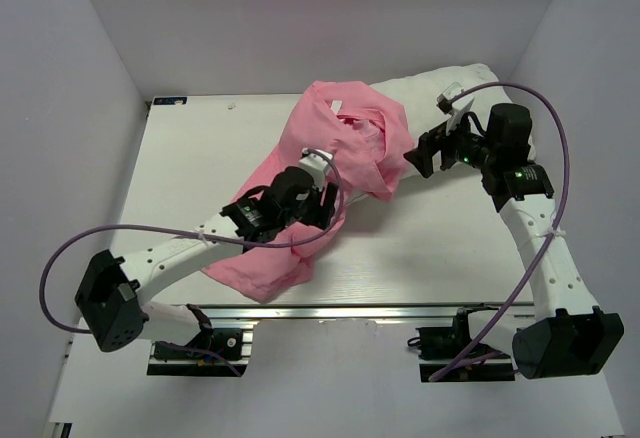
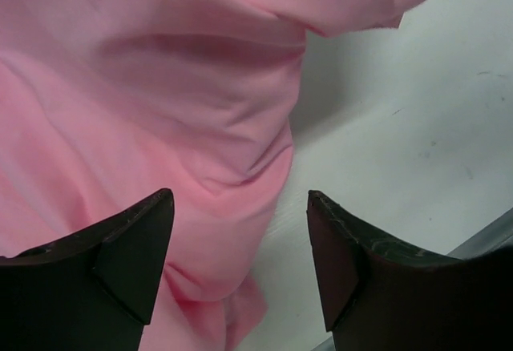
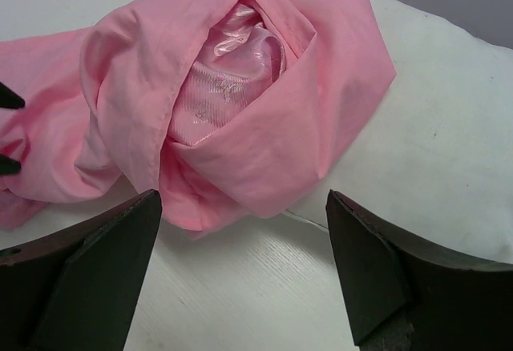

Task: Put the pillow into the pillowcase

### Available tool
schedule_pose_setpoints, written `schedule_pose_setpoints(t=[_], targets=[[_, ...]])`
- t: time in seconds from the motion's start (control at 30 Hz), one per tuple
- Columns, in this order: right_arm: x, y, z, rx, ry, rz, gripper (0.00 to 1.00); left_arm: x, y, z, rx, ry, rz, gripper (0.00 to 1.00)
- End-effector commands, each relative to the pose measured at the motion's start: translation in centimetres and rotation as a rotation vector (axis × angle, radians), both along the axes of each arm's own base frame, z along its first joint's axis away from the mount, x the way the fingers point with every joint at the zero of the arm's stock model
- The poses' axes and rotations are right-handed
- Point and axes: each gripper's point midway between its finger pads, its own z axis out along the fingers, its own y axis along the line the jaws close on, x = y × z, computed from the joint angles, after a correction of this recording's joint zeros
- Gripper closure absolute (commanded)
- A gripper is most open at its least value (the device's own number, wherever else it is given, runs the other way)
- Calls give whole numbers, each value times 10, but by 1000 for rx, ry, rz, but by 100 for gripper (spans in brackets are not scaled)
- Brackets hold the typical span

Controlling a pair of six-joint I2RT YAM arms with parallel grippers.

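The pink pillowcase [image 1: 320,158] lies crumpled across the middle of the table, its mouth folded back over the near end of the white pillow [image 1: 440,93] at the back right. In the right wrist view the pillowcase [image 3: 232,102] shows its shiny patterned inside, and the pillow [image 3: 433,159] sticks out to the right. My left gripper [image 1: 325,203] is open and empty above the pillowcase's right edge [image 2: 160,127]. My right gripper [image 1: 420,153] is open and empty, just right of the folded mouth.
The white table [image 1: 440,248] has bare room at the front right and at the left [image 1: 190,158]. Its front metal rail [image 1: 330,310] runs along the near edge. Purple cables loop off both arms. Grey walls enclose the back and sides.
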Motion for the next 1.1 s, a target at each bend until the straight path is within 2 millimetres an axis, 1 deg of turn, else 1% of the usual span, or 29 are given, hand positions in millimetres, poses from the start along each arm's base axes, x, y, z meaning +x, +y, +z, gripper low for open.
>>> schedule_pose_setpoints(t=[0.0, 0.03, 0.07, 0.13, 0.17, 0.23, 0.27, 0.3, 0.33, 0.37, 0.4, 0.43, 0.47, 0.53, 0.57, 0.6, 0.63, 0.67, 0.7, 0.73, 0.77, 0.8, 0.83, 0.9, 0.93, 0.97, 1.03, 1.07], targets=[[11, 3, 27, 49, -51, -18, 12, -1, -17, -13, -17, -14, 43, 23], [11, 3, 28, 53, -48, -17, 12, -3, -20, -19, -6, -6, 45, 22], [11, 4, 27, 57, -39, -20, 12, -5, -24, -31, 27, 2, 47, 21], [12, 4, 24, 60, -31, -21, 12, -5, -25, -43, 54, 10, 73, 19], [12, 4, 23, 62, -26, -22, 12, -3, -23, -53, 82, 10, 96, 19], [10, 4, 22, 64, -23, -19, 12, 3, -21, -58, 97, 0, 136, 19], [9, 5, 20, 66, -19, -14, 12, 8, -15, -60, 116, -18, 178, 19], [8, 5, 19, 66, -17, -13, 12, 12, -14, -69, 142, -24, 199, 19], [8, 5, 18, 66, -12, -13, 12, 15, -10, -74, 164, -29, 222, 21], [7, 6, 18, 67, -12, -10, 12, 19, -8, -76, 182, -38, 245, 28], [8, 5, 18, 67, -14, -11, 12, 24, 1, -85, 239, -52, 291, 37], [7, 5, 19, 66, -16, -11, 12, 29, 7, -87, 274, -66, 330, 63], [7, 5, 19, 66, -16, -11, 12, 31, 7, -85, 270, -67, 334, 73], [5, 5, 20, 59, -24, -8, 12, 34, 17, -86, 286, -64, 358, 89], [6, 4, 19, 58, -25, -9, 12, 33, 23, -88, 295, -58, 366, 100], [5, 5, 19, 56, -27, -7, 12, 32, 32, -88, 301, -55, 393, 100], [4, 5, 19, 56, -31, -5, 12, 36, 45, -78, 278, -60, 430, 100], [3, 5, 19, 57, -29, -1, 12, 37, 55, -74, 268, -59, 456, 100], [2, 6, 18, 58, -28, 2, 12, 33, 70, -78, 273, -47, 482, 100], [1, 6, 18, 60, -29, 5, 12, 34, 84, -61, 228, -65, 517, 100], [0, 7, 18, 63, -27, 13, 12, 40, 104, -54, 207, -66, 575, 100], [-1, 8, 19, 64, -33, 18, 11, 36, 121, -57, 211, -55, 602, 100], [-1, 8, 18, 66, -31, 22, 12, 41, 143, -37, 155, -78, 664, 100], [-2, 11, 18, 71, -31, 41, 12, 40, 167, -28, 147, -95, 713, 100], [-3, 12, 17, 69, -32, 50, 12, 41, 188, -26, 154, -103, 775, 100], [-4, 15, 18, 72, -34, 70, 12, 40, 200, -18, 141, -114, 810, 100], [-4, 18, 15, 66, -30, 88, 12, 38, 225, -17, 147, -97, 886, 100], [-4, 20, 18, 60, -44, 101, 12, 37, 232, -16, 150, -95, 909, 100]])
